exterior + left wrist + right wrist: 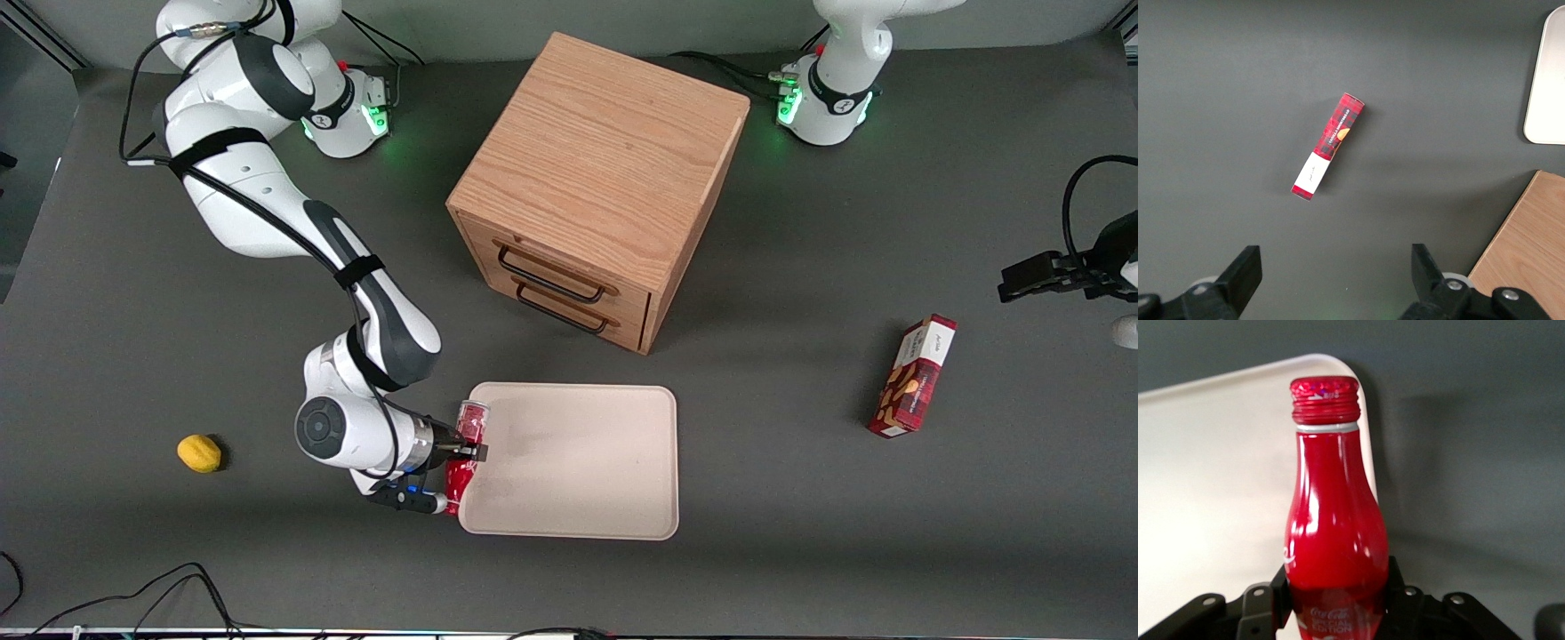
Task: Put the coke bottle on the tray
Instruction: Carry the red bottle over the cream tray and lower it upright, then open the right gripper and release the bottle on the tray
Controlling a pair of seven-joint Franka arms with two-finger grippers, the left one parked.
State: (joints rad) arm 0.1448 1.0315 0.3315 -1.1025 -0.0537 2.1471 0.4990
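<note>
end effector (466, 451) grips coke bottle (466, 455)

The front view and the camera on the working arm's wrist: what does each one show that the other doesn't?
Only the front view shows the wooden drawer cabinet, the red snack box, a yellow lemon-like fruit and the whole arm. Only the wrist view shows the coke bottle close up, with its ribbed cap and white lettering. Both show the gripper shut on the bottle at the tray edge toward the working arm's end.

Hand (462, 449) holds coke bottle (466, 453) over tray (578, 462) edge
</note>
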